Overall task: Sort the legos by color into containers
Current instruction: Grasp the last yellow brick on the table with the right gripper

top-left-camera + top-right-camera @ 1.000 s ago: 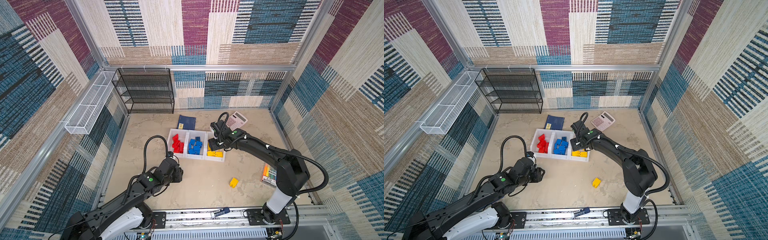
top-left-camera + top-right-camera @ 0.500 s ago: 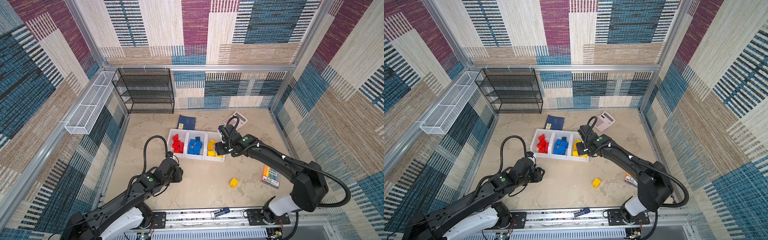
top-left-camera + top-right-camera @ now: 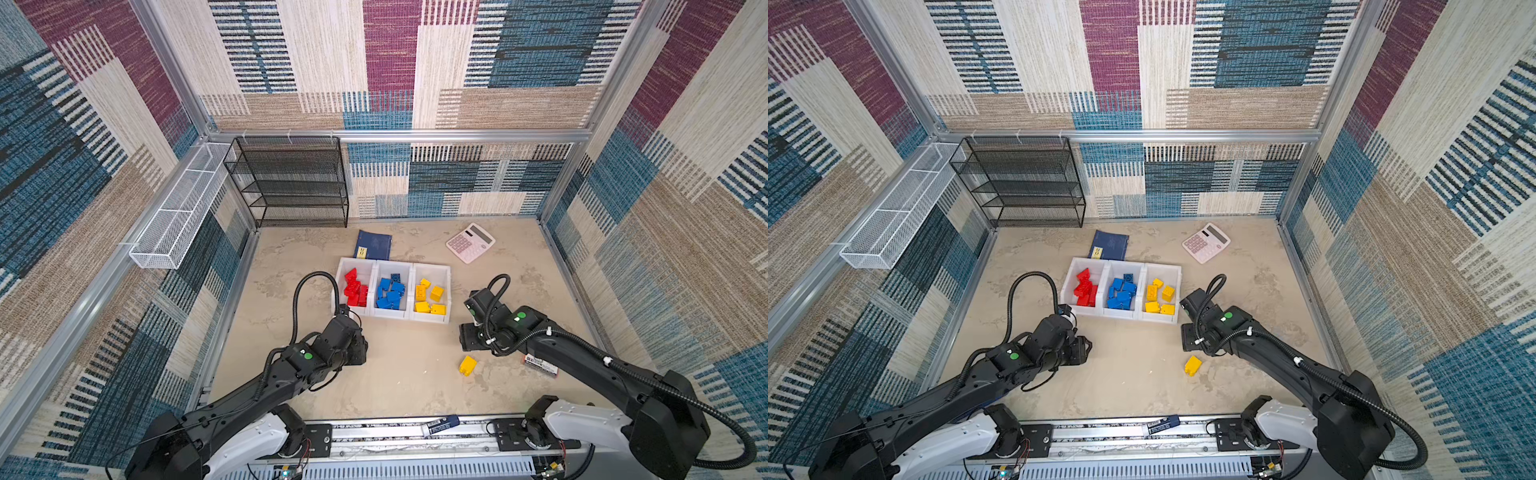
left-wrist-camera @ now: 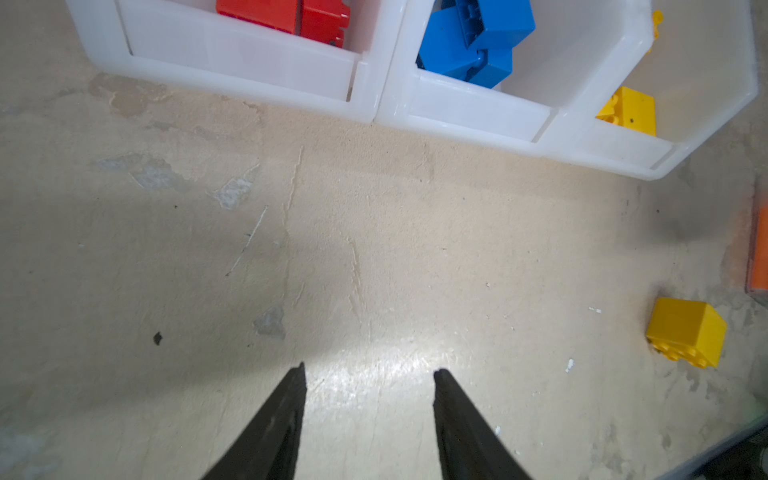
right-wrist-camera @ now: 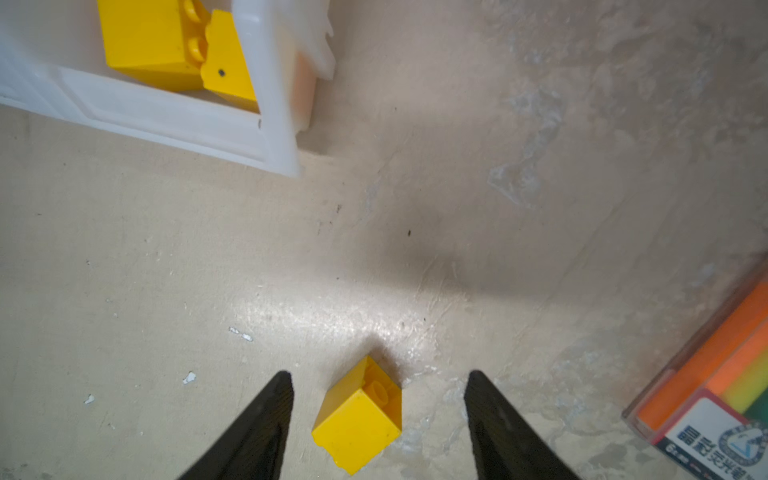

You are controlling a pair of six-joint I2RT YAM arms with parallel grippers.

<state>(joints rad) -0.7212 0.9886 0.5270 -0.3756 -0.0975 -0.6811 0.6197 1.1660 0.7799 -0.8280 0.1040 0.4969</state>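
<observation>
Legos fill the three joined white containers by colour: red bricks in the left bin, blue bricks in the middle one and yellow bricks in the right one. A single loose yellow brick lies on its side on the beige table, near the front of the bins and clear of them. A second ago the right gripper was over the yellow bin. Half a second ago it was just off that bin's right wall, and now it has drawn back towards the robot and is above the loose brick. In the right wrist view its jaws stand wide, with the brick lying between the fingers and a gap on each side, nothing gripped. The left gripper has not moved over that second. It hangs over bare table near the front of the red bin, jaws partly apart and empty. A clear box holding orange and green strips lies beside the right arm, a pink calculator and a dark-blue booklet lie behind the bins, and none of the three has shifted.
</observation>
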